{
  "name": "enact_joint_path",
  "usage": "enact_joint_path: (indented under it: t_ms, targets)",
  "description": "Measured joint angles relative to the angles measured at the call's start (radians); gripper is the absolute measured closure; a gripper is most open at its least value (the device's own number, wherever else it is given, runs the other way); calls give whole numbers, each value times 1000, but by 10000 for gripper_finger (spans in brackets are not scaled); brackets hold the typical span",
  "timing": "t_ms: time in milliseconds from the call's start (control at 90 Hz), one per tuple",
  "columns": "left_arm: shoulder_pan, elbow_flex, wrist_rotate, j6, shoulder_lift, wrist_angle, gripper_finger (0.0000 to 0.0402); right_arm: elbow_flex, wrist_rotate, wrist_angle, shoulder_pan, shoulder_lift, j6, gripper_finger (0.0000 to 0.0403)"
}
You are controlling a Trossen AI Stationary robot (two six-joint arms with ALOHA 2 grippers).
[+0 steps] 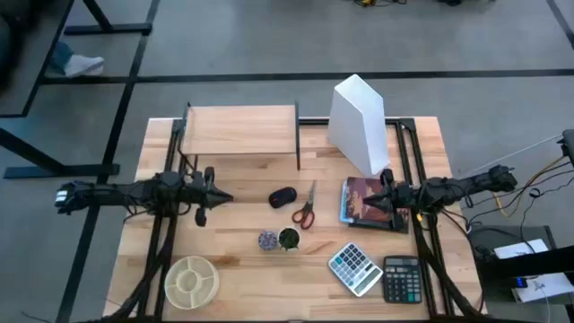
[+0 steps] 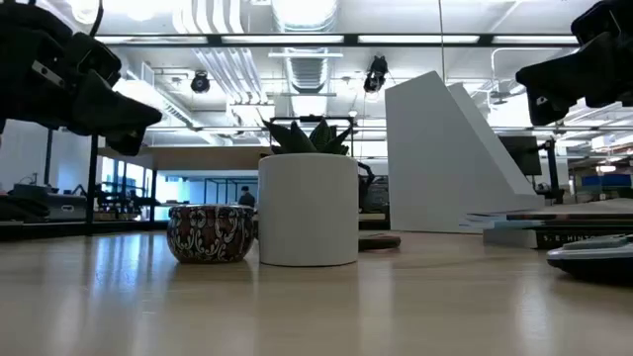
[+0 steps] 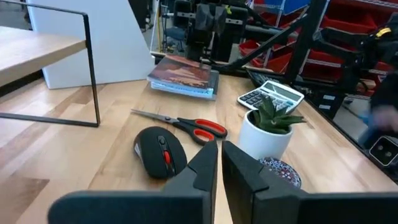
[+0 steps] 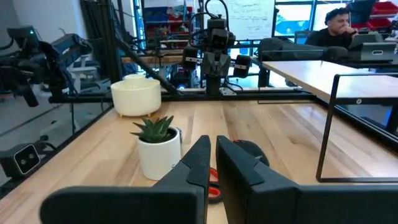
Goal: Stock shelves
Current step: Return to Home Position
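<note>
— How many of each thing on the desk [image 1: 242,269]?

— One shelf [image 1: 240,131], one white file holder [image 1: 359,121] and one stack of books [image 1: 357,205]. The left wrist view shows the stack as two, a brown cover over a blue one. Then one mouse [image 1: 282,196], one pair of red-handled scissors [image 1: 305,209], one potted plant [image 1: 288,238], one patterned tin [image 1: 267,240] and one round divided tray [image 1: 191,280]. There are two calculators, a light calculator [image 1: 354,267] and a dark calculator [image 1: 402,278].

— And the shelf itself?

— It is a low riser with a rectangular light-wood top board on thin black metal legs. It stands along the desk's edge at the top of the high view, on the left arm's side. The white file holder is just beside it, toward the right arm.

— The tools?

— The left tool [image 3: 220,163] hangs above the desk in front of the shelf, with the mouse near its tip. Its fingers are all but together, a thin slit between them, gripping nothing. The right tool [image 4: 214,157] is over the stack of books, likewise pressed nearly closed and empty.

— Does any view give something the others don't?

— The low view shows both tools raised off the desk, and the tin just beside the white plant pot. Only the right wrist view shows a person [image 4: 339,25] seated in the room beyond.
</note>
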Motion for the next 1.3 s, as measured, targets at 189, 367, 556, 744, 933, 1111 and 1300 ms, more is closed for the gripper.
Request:
enact_joint_path:
  t_ms: [189,367,556,744,933,1111,1300]
  targets:
    - [0,0,0,0,17,0,395,0,0,0,0,0,0,394]
    - [0,0,0,0,31,0,395,0,0,0,0,0,0,394]
    - [0,0,0,0,43,0,395,0,0,-1,0,0,0,394]
    - [0,0,0,0,56,0,395,0,0,-1,0,0,0,394]
    - [0,0,0,0,66,0,395,0,0,-1,0,0,0,394]
    - [0,0,0,0,75,0,395,0,0,-1,0,0,0,394]
    - [0,0,0,0,83,0,395,0,0,-1,0,0,0,394]
